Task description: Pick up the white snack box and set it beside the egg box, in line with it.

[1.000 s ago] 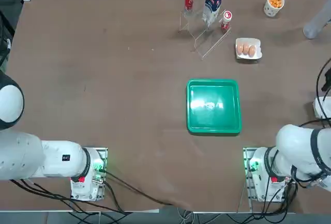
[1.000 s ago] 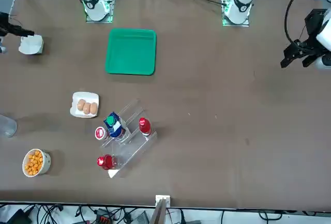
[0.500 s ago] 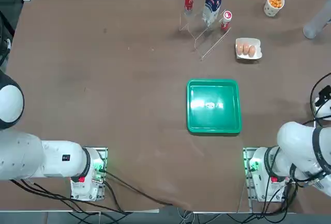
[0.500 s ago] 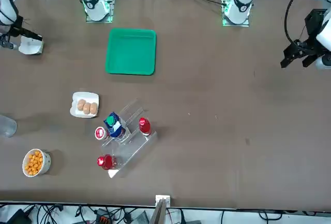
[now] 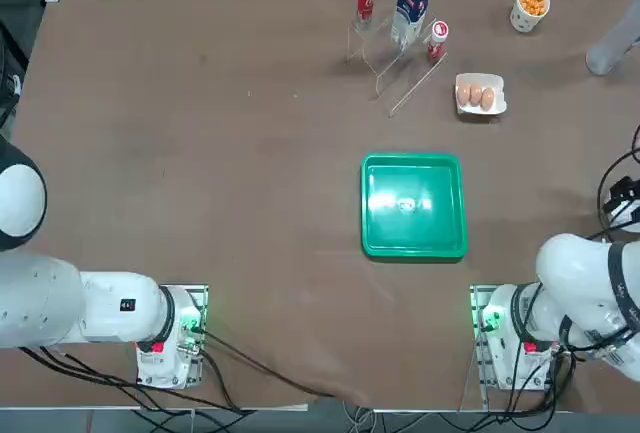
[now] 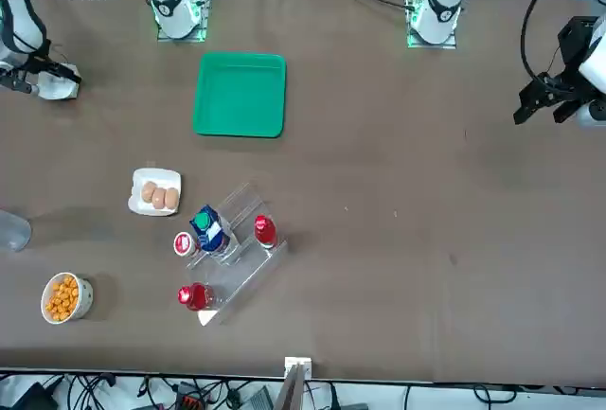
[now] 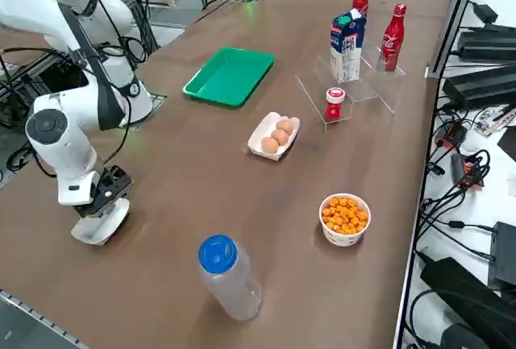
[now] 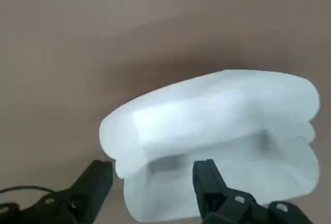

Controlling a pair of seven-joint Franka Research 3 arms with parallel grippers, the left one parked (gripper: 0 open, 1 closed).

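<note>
My tool [image 7: 103,197] is hanging low at the right edge of the counter [image 5: 250,153], right at the white snack box [image 7: 100,225]. The box is sitting on the counter under it. In my wrist view my two fingers [image 8: 212,182] are standing apart, with a corner of the box [image 8: 217,131] between them. One finger is in front of the box and the other is just beside it. I cannot tell if they are touching it.

The egg box [image 5: 480,94] is sitting farther back on the counter, well apart from the snack box. The green tray [image 5: 414,204] is lying nearer to me than the egg box.
</note>
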